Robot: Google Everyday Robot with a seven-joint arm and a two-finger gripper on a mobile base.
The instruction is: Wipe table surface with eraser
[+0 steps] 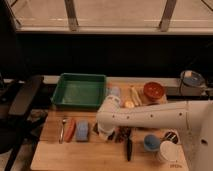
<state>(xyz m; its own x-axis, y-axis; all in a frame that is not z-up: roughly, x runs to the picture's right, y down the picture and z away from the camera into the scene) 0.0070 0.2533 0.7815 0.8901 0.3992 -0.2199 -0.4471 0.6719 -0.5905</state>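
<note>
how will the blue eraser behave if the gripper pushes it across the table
The eraser lies flat and blocky, so it should slide, not roll or tip. It looks soft, so probably light and slightly squashy. The gripper sits close beside it.

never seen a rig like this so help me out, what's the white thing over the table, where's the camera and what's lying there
The white thing is a robot arm reaching in from the picture's right; its gripper hangs low at the arm's far end. There is one camera, looking down on the wooden table surface from the front. Just left of the gripper lies a light-blue eraser, then an orange-red item. Behind sits a green tray; to the right are a red bowl and a blue cup. Whether anything is held cannot be told.
</note>
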